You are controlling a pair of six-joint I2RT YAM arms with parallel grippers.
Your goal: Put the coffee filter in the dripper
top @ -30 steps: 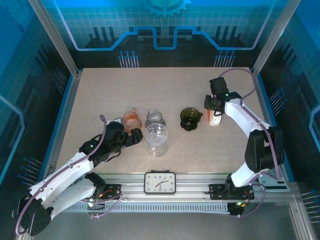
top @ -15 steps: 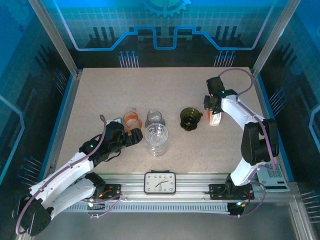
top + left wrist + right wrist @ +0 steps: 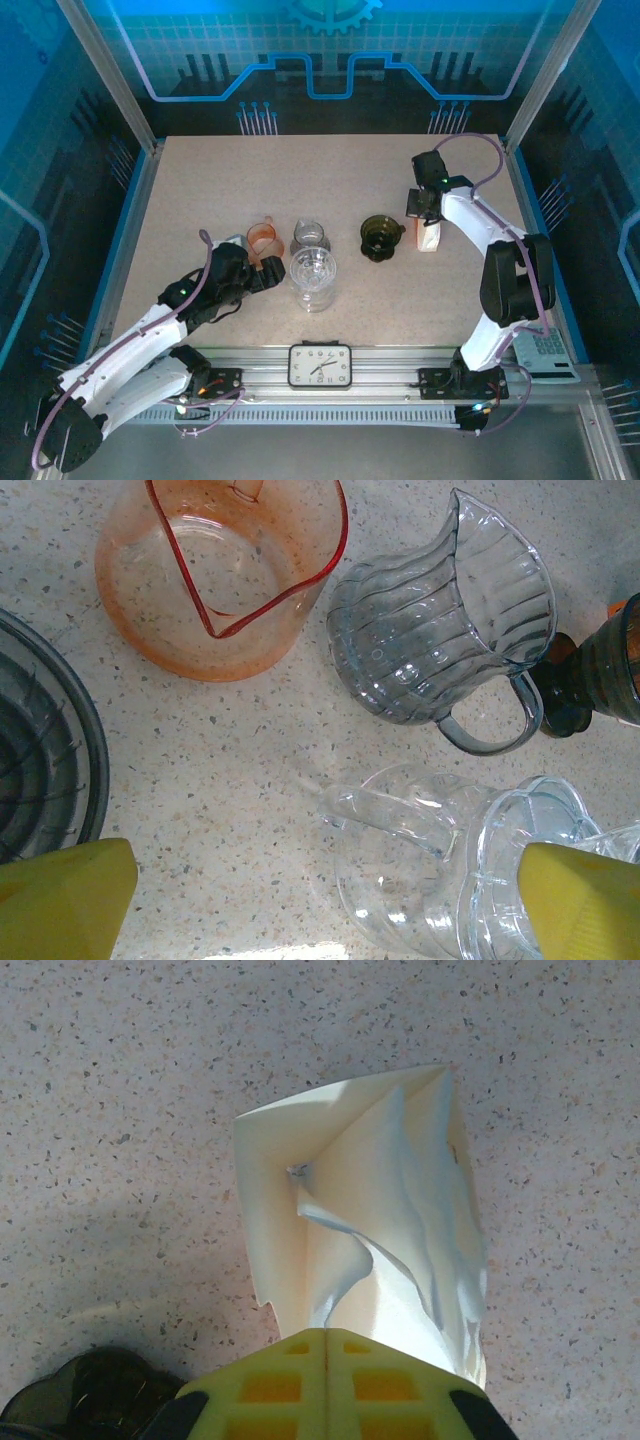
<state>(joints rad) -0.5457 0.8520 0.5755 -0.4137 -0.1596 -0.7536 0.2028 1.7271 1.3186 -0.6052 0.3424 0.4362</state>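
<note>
Standing crumpled and half unfolded in the middle of the right wrist view, the white coffee filter point(image 3: 370, 1200) has its lower edge nipped by the right end effector point(image 3: 326, 1345), whose yellow fingers point(image 3: 270, 1380) meet flush. Overhead, the dark green dripper point(image 3: 380, 238) sits on the desk point(image 3: 330, 180) just left of the filter, right of centre. At lower left, the left end effector point(image 3: 268, 272) gapes wide and holds nothing, near an orange cup point(image 3: 220, 580), a ribbed glass jug point(image 3: 440, 620) and a clear carafe point(image 3: 420, 880).
</note>
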